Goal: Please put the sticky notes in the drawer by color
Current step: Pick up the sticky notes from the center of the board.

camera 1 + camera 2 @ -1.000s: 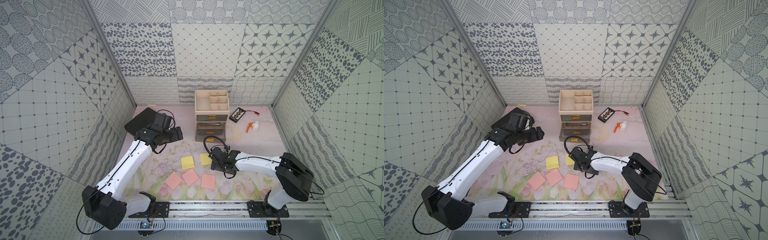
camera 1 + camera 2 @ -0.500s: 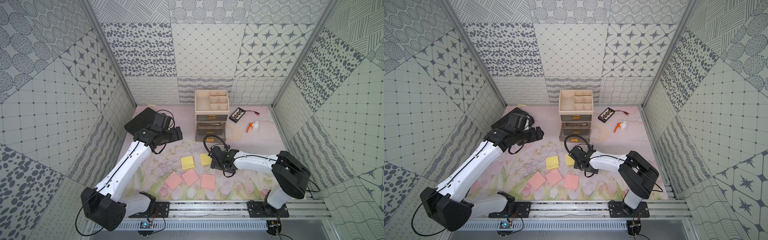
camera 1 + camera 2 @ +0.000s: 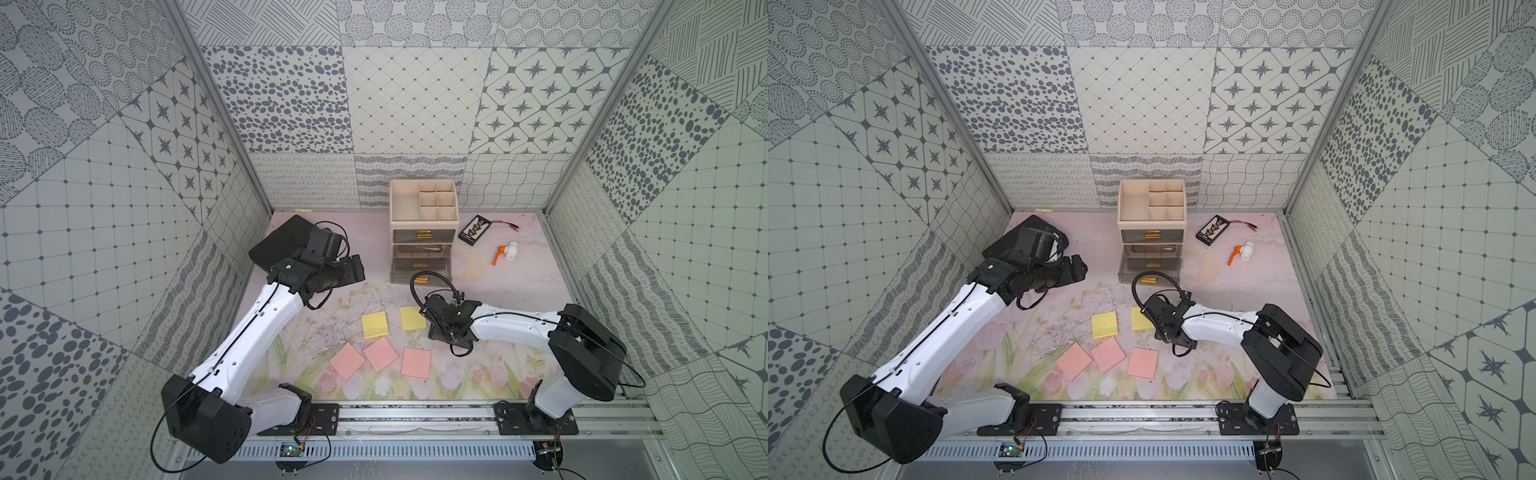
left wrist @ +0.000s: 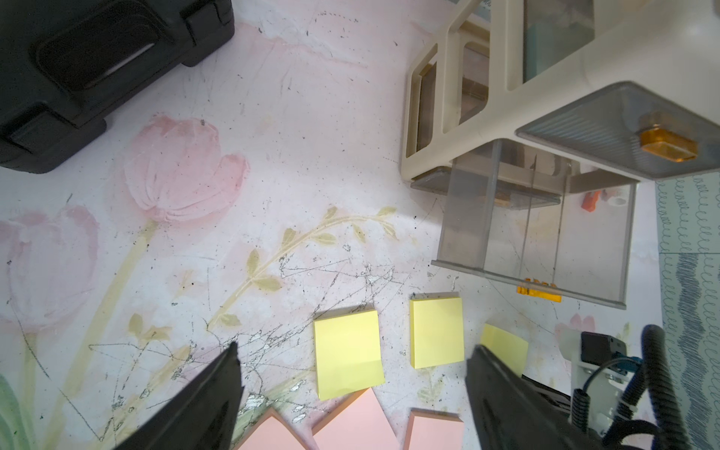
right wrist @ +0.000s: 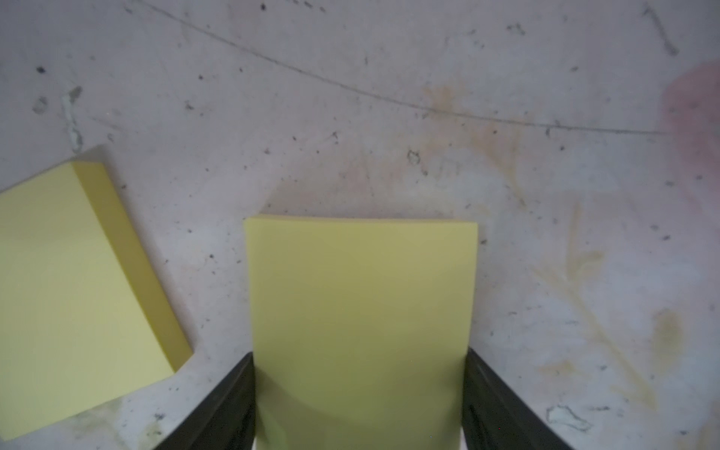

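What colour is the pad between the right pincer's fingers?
The sticky-note pad is pastel yellow, seen best in the right wrist view.

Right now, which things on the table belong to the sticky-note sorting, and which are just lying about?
Part of the job:
- two loose yellow pads
- third yellow pad, between the right gripper's jaws
- three pink pads
- drawer chest, one drawer pulled out

Just lying about:
- black case
- black pack with red lead
- orange-and-white fitting
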Motion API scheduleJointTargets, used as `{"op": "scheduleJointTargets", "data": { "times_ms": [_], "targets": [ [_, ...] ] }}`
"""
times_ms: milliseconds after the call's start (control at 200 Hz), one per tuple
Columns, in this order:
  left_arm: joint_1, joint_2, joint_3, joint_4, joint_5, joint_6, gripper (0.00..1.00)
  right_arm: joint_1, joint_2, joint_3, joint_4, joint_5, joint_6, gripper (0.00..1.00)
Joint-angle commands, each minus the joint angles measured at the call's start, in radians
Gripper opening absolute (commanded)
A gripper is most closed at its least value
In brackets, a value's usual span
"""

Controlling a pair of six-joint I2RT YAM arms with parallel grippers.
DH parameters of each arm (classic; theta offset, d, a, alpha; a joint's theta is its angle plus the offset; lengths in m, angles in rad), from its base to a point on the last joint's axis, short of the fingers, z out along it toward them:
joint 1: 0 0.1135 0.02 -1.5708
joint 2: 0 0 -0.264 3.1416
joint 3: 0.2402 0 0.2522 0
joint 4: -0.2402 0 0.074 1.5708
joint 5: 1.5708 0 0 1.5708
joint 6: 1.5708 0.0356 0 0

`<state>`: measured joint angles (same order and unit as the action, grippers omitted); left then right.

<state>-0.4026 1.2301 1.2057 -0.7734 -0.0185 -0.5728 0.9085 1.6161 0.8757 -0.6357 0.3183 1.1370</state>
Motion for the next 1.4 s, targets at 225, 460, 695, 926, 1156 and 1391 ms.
{"op": "scheduleJointTargets", "data": {
  "times_ms": [225,460,695,926,1156,1391],
  "targets": [
    [0.004,-0.013,0.000,0.014,-0.035,-0.007,0.92,0.029,-0.087,0.033,-0.128,0.031,0.009,0.77],
    [0.004,-0.007,-0.001,0.022,-0.030,-0.015,0.92,0.040,-0.233,0.145,-0.300,0.059,-0.041,0.77],
    [0.004,-0.010,-0.005,0.036,-0.029,-0.021,0.92,0.036,-0.277,0.405,-0.470,0.086,-0.164,0.77],
    [0.004,-0.014,-0.003,0.027,-0.024,-0.021,0.92,-0.020,-0.207,0.611,-0.417,0.068,-0.311,0.76],
    [0.005,-0.017,0.011,0.007,-0.033,-0.012,0.92,-0.118,-0.073,0.686,-0.286,-0.022,-0.419,0.75],
    [0.004,0.004,0.029,-0.002,-0.040,0.001,0.92,-0.164,0.039,0.767,-0.230,-0.050,-0.484,0.75]
  ]
}}
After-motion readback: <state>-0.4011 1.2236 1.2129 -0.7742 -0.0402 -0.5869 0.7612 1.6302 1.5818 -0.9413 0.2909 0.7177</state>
